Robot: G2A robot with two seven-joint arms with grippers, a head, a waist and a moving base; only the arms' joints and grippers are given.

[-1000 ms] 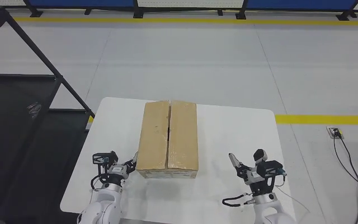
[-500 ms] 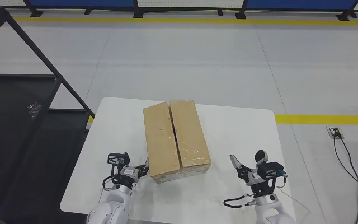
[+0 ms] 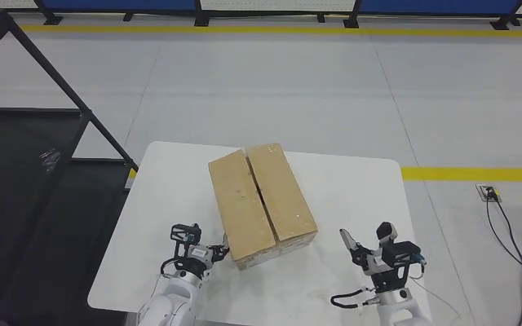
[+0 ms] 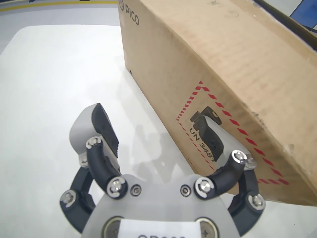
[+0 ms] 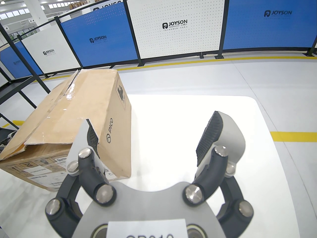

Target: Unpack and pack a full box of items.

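Standing near the middle of the white rounded-corner table (image 3: 359, 183) was one long brown cardboard box (image 3: 261, 204), item of the task, both top flaps shut along a lengthwise seam under clear tape; its long axis ran from roughly 11 o'clock to 5 o'clock in the top view, 12 o'clock being away from the robot. At the box's near end the flap edge looked ragged and slightly lifted. The left gripper (image 4: 152, 115) sat low over the table at 7 o'clock of the box, jaws spread wide, holding nothing; the grey back of one finger lay against the box's long side wall, on a label with a red hatched border, while the other finger stood apart over bare table. The right gripper (image 5: 152, 122) was at 4 o'clock of the box, near the table's near edge, jaws likewise spread wide and holding nothing, with a gap to the box. Also noted: a black metal frame rack (image 3: 57, 155) at 9 o'clock of the table; a yellow floor line (image 3: 461, 173) at 3 o'clock; blue and white fence panels (image 5: 178, 25) at 12 o'clock.
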